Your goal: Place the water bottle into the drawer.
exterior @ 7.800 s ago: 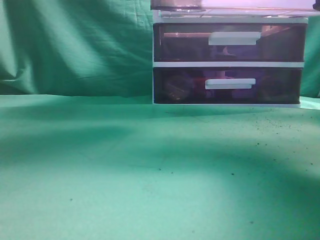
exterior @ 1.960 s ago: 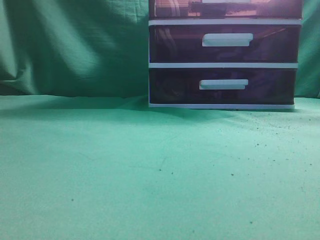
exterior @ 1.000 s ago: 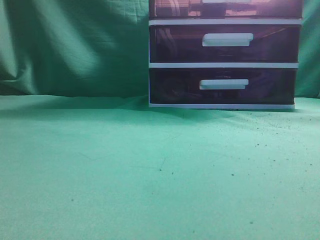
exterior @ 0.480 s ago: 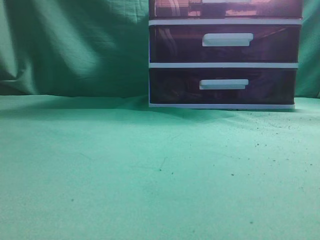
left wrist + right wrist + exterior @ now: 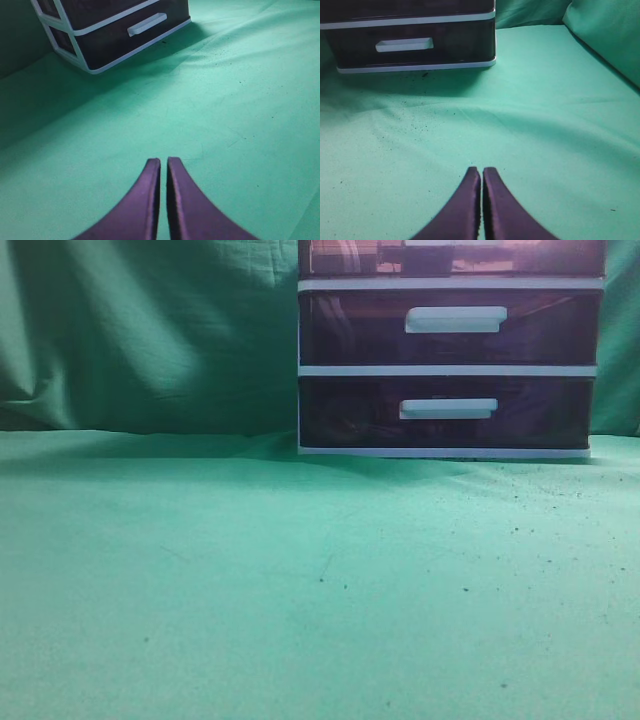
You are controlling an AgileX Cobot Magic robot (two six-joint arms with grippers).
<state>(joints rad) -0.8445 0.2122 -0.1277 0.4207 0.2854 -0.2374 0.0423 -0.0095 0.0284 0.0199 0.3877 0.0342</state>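
Note:
The white-framed drawer unit (image 5: 447, 370) stands at the back right on the green cloth. Its topmost drawer (image 5: 520, 258) has a translucent reddish-brown front, lies flush with the frame and is cut by the top edge of the exterior view. The water bottle does not show plainly; pale shapes sit behind that drawer's front at the left. My left gripper (image 5: 164, 161) is shut and empty above bare cloth, well in front of the unit (image 5: 80, 47). My right gripper (image 5: 481, 170) is shut and empty above bare cloth, also short of the unit (image 5: 420, 22).
Two like dark drawers with white bar handles, the middle one (image 5: 455, 319) and the bottom one (image 5: 448, 409), sit shut below the top one. Green cloth (image 5: 300, 580) covers the table and hangs as a backdrop. A raised cloth fold (image 5: 605, 35) lies at the right.
The top drawer stood pulled out 7.8 s ago and is now pushed in flush; the unit sits slightly further left. Nothing has moved in the last two seconds.

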